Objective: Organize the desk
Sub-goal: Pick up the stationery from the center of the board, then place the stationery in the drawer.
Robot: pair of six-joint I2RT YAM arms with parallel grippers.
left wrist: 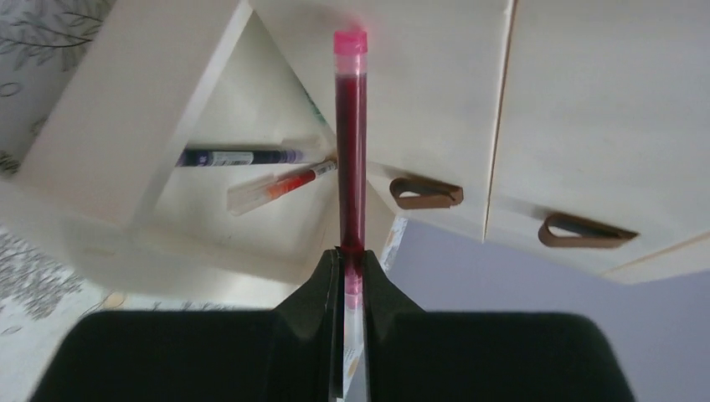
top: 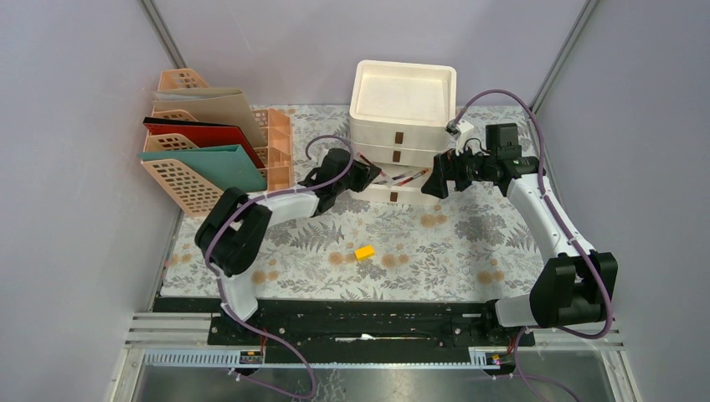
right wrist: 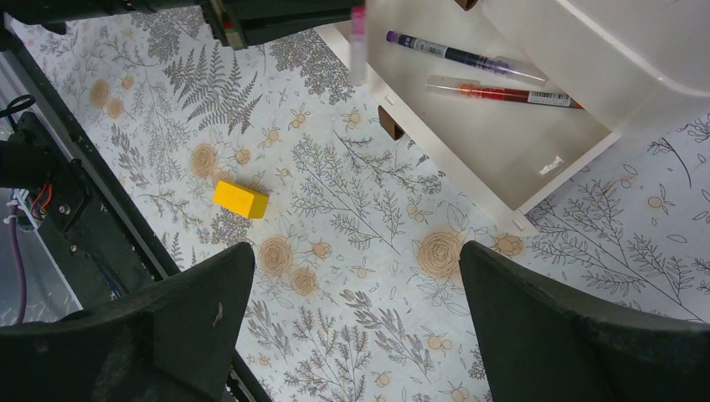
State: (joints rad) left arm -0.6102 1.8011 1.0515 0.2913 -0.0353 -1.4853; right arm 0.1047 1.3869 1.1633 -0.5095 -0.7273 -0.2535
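Observation:
The desk has a pale cloth with ferns and flowers. At its back stands a white drawer unit with its bottom drawer pulled out. My left gripper is shut on a pink-red pen, which points over the open drawer. A dark blue pen and a red pen lie inside. My right gripper hangs open and empty above the cloth, in front of the drawer. A yellow block lies mid-desk.
A peach file rack with beige, red and teal folders fills the back left corner. The yellow block lies to the left of my right gripper. A black rail runs along the front edge.

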